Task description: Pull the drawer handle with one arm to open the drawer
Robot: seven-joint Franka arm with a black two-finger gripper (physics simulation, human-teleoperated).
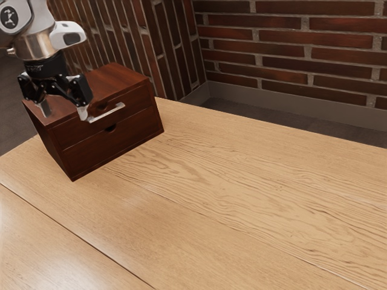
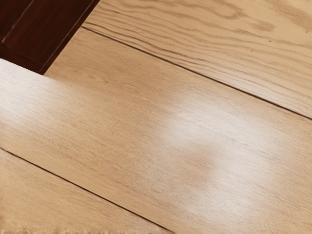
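Pulling starts at the drawer handle (image 1: 106, 112): a silver bar across the front of the top drawer (image 1: 134, 96) of the dark wood cabinet (image 1: 115, 75), which sits on the counter (image 1: 242, 199) at the exterior view's upper left, near the brick wall (image 1: 290, 42). The drawer front looks flush or nearly so, so I'd call the opening not yet done. The end effector (image 1: 62, 112) hangs at the cabinet's front corner, fingers spread wide, gripping nothing. The finger nearer the handle is right at the bar's end, touching or just beside it, can't tell which. The handle lies toward the exterior view's right of the end effector, not between the fingers. To do this well: shift along the bar until it's centred between the fingers, clamp, then pull straight out along the drawer's slide axis. No lift or twist, or the whole cabinet may drag across the counter instead.
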